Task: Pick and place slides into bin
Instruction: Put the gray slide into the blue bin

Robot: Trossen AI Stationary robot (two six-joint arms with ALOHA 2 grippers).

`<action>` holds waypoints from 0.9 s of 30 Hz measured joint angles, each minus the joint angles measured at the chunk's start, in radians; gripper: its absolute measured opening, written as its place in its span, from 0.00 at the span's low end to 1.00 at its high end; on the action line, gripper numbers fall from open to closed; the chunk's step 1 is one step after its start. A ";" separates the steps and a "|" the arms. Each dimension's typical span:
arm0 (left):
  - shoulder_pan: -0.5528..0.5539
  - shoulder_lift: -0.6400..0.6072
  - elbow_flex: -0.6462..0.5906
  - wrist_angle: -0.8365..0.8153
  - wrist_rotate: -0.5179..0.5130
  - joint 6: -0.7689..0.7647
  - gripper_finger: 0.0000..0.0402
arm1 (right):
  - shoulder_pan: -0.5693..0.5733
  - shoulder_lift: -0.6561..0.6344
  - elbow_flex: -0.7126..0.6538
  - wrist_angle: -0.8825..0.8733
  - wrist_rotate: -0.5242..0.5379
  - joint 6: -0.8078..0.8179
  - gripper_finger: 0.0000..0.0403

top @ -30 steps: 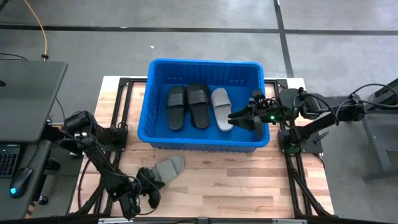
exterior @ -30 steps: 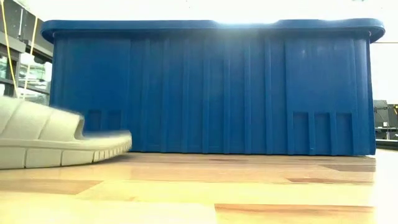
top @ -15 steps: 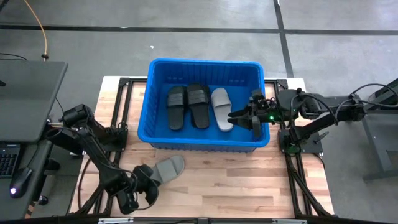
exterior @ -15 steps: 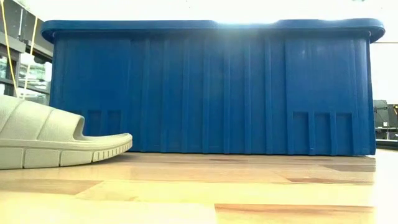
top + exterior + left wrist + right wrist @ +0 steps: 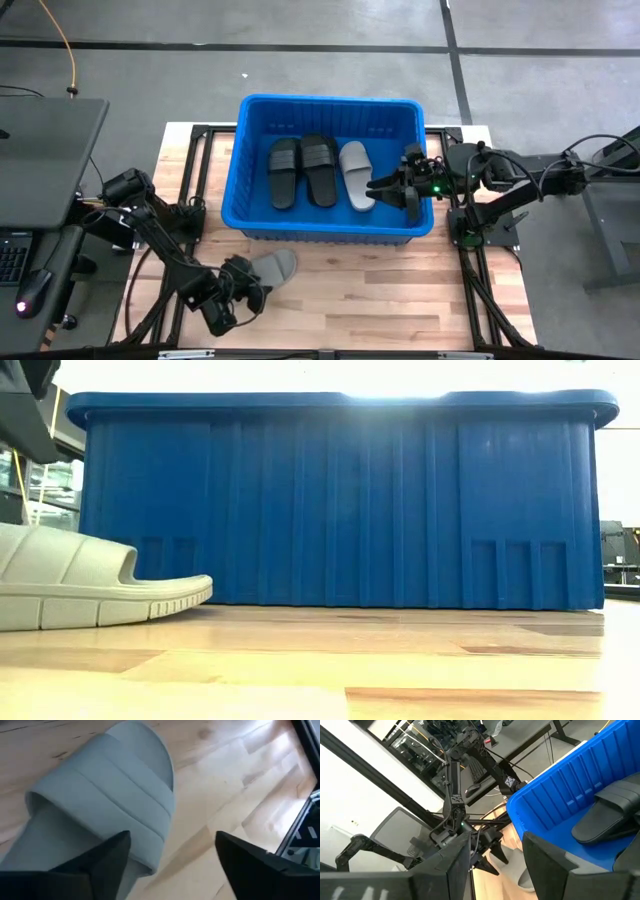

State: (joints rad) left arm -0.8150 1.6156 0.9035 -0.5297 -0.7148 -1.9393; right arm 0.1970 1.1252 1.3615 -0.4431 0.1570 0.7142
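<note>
Left end effector (image 5: 170, 865) now spread, brought over grey slide (image 5: 100, 810) | right end effector (image 5: 385, 190) open over bin (image 5: 250, 225) | slide light, foam-soft, flexible: strap best pinched.

Low view: the grey slide (image 5: 95, 585) is cut off at 9 o'clock, its heel outside the picture, and the bin (image 5: 340, 500) wall hides everything inside. Left wrist view: the slide's heel end runs off at 7 o'clock.

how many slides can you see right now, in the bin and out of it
4. In the bin lie two black slides and one grey slide, side by side. A second grey slide lies on the table in front of the bin. The right gripper may hide more.
</note>
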 joint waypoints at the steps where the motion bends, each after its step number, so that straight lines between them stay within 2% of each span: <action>1: 0.000 0.000 0.000 -0.003 0.005 -0.003 0.74 | 0.000 0.000 0.000 0.000 -0.001 0.000 0.42; 5: 0.000 0.015 0.000 0.005 0.009 -0.004 0.79 | 0.000 0.000 0.000 0.001 -0.024 0.001 0.42; 7: 0.000 0.021 0.000 0.030 0.058 -0.015 0.79 | 0.000 0.000 0.000 0.002 -0.028 -0.006 0.42; 11: -0.012 0.023 0.002 0.128 0.095 -0.006 0.74 | 0.000 0.000 0.000 0.002 -0.035 -0.010 0.42; 20: -0.009 0.013 0.013 0.140 0.122 0.009 0.60 | 0.000 0.001 0.000 0.001 -0.035 -0.066 0.42; 23: -0.010 0.013 0.014 0.122 0.167 0.014 0.59 | 0.000 0.001 0.000 0.000 -0.034 -0.068 0.42; 27: -0.009 0.013 0.014 0.085 0.162 0.016 0.59 | 0.000 0.001 0.000 0.000 -0.034 -0.087 0.42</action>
State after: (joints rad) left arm -0.8238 1.6283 0.9180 -0.4452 -0.5528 -1.9236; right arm 0.1970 1.1259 1.3613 -0.4428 0.1231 0.6270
